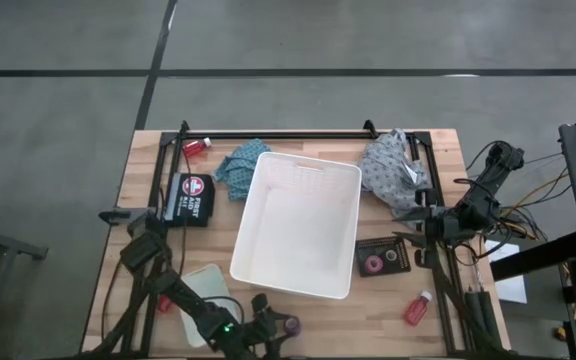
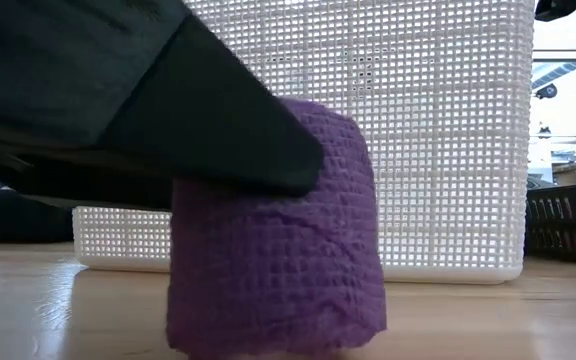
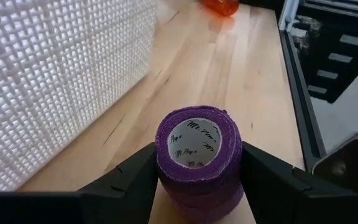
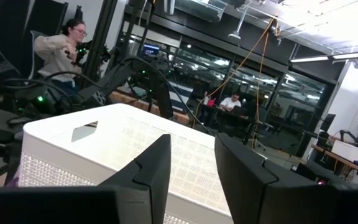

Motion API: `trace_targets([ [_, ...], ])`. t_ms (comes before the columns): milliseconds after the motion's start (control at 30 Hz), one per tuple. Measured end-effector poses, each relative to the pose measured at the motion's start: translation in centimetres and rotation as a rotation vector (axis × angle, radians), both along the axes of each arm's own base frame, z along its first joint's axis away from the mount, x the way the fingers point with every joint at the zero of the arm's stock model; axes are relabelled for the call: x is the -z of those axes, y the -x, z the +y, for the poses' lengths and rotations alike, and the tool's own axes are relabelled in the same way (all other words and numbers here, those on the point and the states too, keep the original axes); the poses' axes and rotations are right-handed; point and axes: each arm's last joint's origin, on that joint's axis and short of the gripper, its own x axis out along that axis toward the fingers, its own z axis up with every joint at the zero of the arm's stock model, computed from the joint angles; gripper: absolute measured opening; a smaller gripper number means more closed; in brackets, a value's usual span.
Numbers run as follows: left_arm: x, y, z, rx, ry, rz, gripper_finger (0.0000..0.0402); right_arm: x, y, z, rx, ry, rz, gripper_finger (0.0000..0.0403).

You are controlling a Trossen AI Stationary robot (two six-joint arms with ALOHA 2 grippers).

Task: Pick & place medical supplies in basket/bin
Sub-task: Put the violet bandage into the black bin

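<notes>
My left gripper (image 3: 197,167) is at the table's near edge, shut on a small purple roll (image 3: 197,149), just in front of the large white basket (image 1: 296,225). My right gripper (image 4: 191,146) hovers open at the basket's right side (image 1: 423,222) and touches nothing. A teal cloth (image 1: 240,165) lies left of the basket's far end and a grey cloth (image 1: 393,172) right of it. Red bottles lie at the far left (image 1: 197,146) and near right (image 1: 418,308). A translucent tray (image 1: 206,285) sits at the near left. My left gripper pinches the purple roll by its round side wall (image 3: 166,163), one finger (image 3: 135,174) on each side, coming in at a slant from the table's left. The roll stands upright, its open core end up, with its lower end (image 2: 268,340) on the table.
A black first-aid pouch (image 1: 190,198) lies left of the basket. A flat black tray (image 1: 383,260) holding another roll sits right of it. A black frame rail (image 1: 278,134) runs along the far edge. People sit in the room beyond the table.
</notes>
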Motion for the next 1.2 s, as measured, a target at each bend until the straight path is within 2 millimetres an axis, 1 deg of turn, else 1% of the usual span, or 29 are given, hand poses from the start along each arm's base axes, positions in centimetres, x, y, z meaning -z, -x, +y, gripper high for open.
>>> trace_targets([
  [300,0.0,0.0,0.0,0.009,-0.002,0.007,0.0213,0.0,0.0,0.0,0.0,0.0,0.0,0.0125],
  [633,0.1,0.0,0.0,0.023,0.002,0.021,0.0253,0.0,0.0,0.0,0.0,0.0,0.0,0.0127],
  [800,0.1,0.0,0.0,0.02,0.004,0.016,0.0261,0.0,0.0,0.0,0.0,0.0,0.0,0.0121],
  [1000,-1.2,0.0,-0.1,0.033,-0.013,-0.006,0.026,0.0,0.0,0.0,0.001,0.0,0.0,0.0118],
  [1200,-2.5,0.6,-0.4,0.013,-0.026,-0.047,0.026,0.0,0.0,0.0,0.001,0.0,0.0,0.0126],
])
